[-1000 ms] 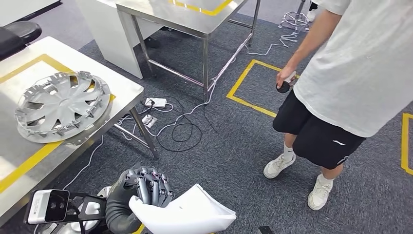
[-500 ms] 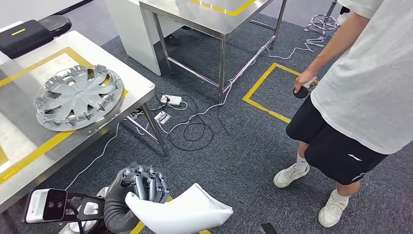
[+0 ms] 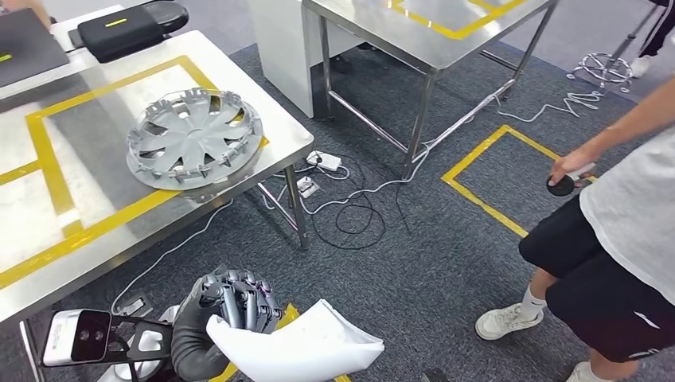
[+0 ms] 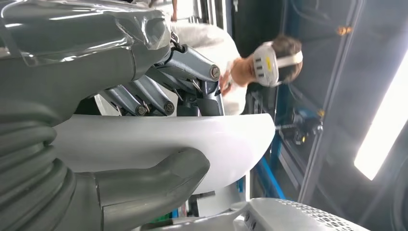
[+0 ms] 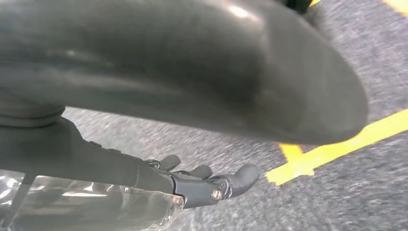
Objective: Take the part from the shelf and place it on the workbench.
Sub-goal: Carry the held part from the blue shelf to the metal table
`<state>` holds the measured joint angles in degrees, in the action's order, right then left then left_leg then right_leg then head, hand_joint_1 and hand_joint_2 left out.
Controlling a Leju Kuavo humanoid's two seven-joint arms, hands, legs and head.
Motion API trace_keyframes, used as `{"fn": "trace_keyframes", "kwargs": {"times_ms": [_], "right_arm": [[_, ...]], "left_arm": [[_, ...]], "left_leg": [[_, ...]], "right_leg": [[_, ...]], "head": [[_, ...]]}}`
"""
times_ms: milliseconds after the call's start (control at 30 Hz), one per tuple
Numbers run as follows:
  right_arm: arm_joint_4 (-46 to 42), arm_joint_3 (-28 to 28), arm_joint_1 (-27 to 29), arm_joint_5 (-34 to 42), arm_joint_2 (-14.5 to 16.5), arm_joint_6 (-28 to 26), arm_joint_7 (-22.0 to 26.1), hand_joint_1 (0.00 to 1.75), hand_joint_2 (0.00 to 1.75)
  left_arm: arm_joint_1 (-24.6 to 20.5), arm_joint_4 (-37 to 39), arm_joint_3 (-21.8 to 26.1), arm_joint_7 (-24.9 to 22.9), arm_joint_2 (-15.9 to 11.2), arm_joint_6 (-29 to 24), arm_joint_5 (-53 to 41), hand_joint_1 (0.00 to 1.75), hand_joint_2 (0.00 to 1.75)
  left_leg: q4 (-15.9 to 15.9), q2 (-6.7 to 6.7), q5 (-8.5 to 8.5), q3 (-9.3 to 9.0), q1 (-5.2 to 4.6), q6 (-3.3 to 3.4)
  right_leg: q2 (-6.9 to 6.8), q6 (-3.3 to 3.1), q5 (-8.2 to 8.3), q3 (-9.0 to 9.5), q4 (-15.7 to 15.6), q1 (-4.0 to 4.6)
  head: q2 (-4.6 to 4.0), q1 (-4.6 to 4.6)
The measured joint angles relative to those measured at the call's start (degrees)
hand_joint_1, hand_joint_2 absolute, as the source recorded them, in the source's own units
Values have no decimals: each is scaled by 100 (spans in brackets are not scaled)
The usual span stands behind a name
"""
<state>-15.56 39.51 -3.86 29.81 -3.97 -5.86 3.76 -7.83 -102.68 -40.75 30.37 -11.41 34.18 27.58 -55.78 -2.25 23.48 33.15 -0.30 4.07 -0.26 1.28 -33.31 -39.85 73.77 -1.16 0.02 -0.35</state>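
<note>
My left hand (image 3: 231, 306) grips a white curved part (image 3: 302, 350) low in the head view, above the grey carpet and off the near corner of the workbench (image 3: 72, 231). In the left wrist view the dark fingers (image 4: 159, 96) lie over one side of the white part (image 4: 168, 144) and the thick thumb (image 4: 154, 178) presses the other side. The steel workbench has yellow tape lines and carries a silver wheel cover (image 3: 193, 137). My right hand (image 5: 211, 187) hangs over the carpet with its fingers loosely out and nothing in them.
A person (image 3: 613, 239) in a white shirt and black shorts stands at the right, holding a small black object (image 3: 563, 185). Cables and a power strip (image 3: 350, 215) lie on the floor by the bench leg. A second steel table (image 3: 430, 32) stands behind. Black cases (image 3: 131, 28) sit at the bench's far end.
The whole picture has shifted right, so the camera has turned towards the workbench. My left hand keeps the same hold on the white part.
</note>
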Motion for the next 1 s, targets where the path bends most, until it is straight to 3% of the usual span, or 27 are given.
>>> {"fn": "trace_keyframes", "kwargs": {"times_ms": [33,100,133,200,267,300,367,433,500,533,567,633,700,733,800,867,933,1000], "right_arm": [[4,1,13,-1,-26,4,-1,0,0],[8,1,14,-1,-60,8,0,0,0],[8,2,11,-1,-69,9,0,0,0],[9,4,4,-2,-71,14,0,0,0],[8,7,-3,-2,-66,24,0,0,0],[8,8,-7,-2,-65,31,1,0,0],[7,9,-10,-2,-65,43,6,0,0],[8,10,8,-2,-75,47,10,0,0],[8,10,29,-7,-82,52,10,0,0],[8,12,31,-13,-84,54,10,0,0],[8,14,26,-21,-84,55,10,0,0],[7,28,8,-39,-74,57,10,0,0],[7,47,-10,-51,-70,62,5,0,0],[7,54,-16,-57,-68,67,1,0,0],[3,60,-38,-72,-71,83,-7,0,0],[-2,64,-56,-81,-77,99,-8,0,0],[-1,68,-50,-82,-97,107,-12,0,0],[3,74,-29,-82,-122,109,-18,0,0]], "left_arm": [[2,0,-3,-1,1,0,0,175,175],[3,0,-5,-2,4,0,0,175,175],[3,0,-5,-2,6,0,0,175,175],[4,-1,-4,-4,10,0,-1,175,175],[10,-2,-2,-5,10,1,0,175,175],[12,-2,0,-5,8,2,1,175,175],[8,-5,8,-4,2,4,1,175,175],[5,-6,13,-3,-3,5,1,175,175],[16,-5,14,-3,-10,7,1,175,175],[20,-4,14,-2,-15,7,1,175,175],[24,-4,14,-1,-19,7,1,175,175],[23,-4,18,8,-22,4,1,175,175],[15,-5,20,19,-21,-4,0,175,175],[12,-5,21,25,-24,-10,-1,175,175],[17,-8,22,41,-31,-18,-1,175,175],[12,-10,22,56,-31,-20,1,175,175],[1,-5,18,62,-20,-22,-2,175,175],[8,7,13,60,-13,-25,-8,175,175]], "left_leg": [[-15,-91,10,0,10,-15],[-87,-248,56,7,40,-83],[-143,-314,94,25,41,-134],[-224,-403,152,70,35,-214],[-241,-458,171,93,53,-248],[-268,-422,195,104,65,-265],[-581,-177,383,244,79,-317],[-1319,105,724,624,92,-361],[-1892,188,879,959,103,-371],[-1875,202,797,974,101,-356],[-1619,228,620,859,91,-320],[-814,441,250,450,26,-190],[-353,636,131,220,-55,-87],[-320,638,152,215,-81,-69],[-214,494,105,171,-77,-42],[-48,347,16,69,-26,-9],[27,202,-30,16,0,8],[23,23,-26,16,5,2]], "right_leg": [[6,61,95,-1,-91,-17],[109,205,462,287,-837,-76],[180,233,608,448,-1192,-92],[264,177,721,603,-1507,-91],[193,62,717,613,-1493,-72],[155,26,716,621,-1497,-74],[68,-54,707,647,-1507,-82],[-38,-114,678,665,-1507,-44],[-167,-142,652,676,-1506,-9],[-229,-149,638,688,-1506,5],[-290,-152,622,708,-1507,22],[-405,-141,582,764,-1512,53],[-511,-105,547,799,-1522,68],[-573,-81,537,811,-1534,65],[-651,-29,518,847,-1560,66],[-413,-6,421,769,-1367,64],[-83,-16,170,424,-710,39],[4,27,-7,39,-66,7]], "head": [[0,0],[0,3],[0,8],[0,6],[0,-2],[0,-3],[0,-26],[0,-47],[0,-47],[0,-48],[0,-48],[0,-43],[0,-33],[0,-30],[0,-32],[0,-17],[0,1],[0,7]]}}
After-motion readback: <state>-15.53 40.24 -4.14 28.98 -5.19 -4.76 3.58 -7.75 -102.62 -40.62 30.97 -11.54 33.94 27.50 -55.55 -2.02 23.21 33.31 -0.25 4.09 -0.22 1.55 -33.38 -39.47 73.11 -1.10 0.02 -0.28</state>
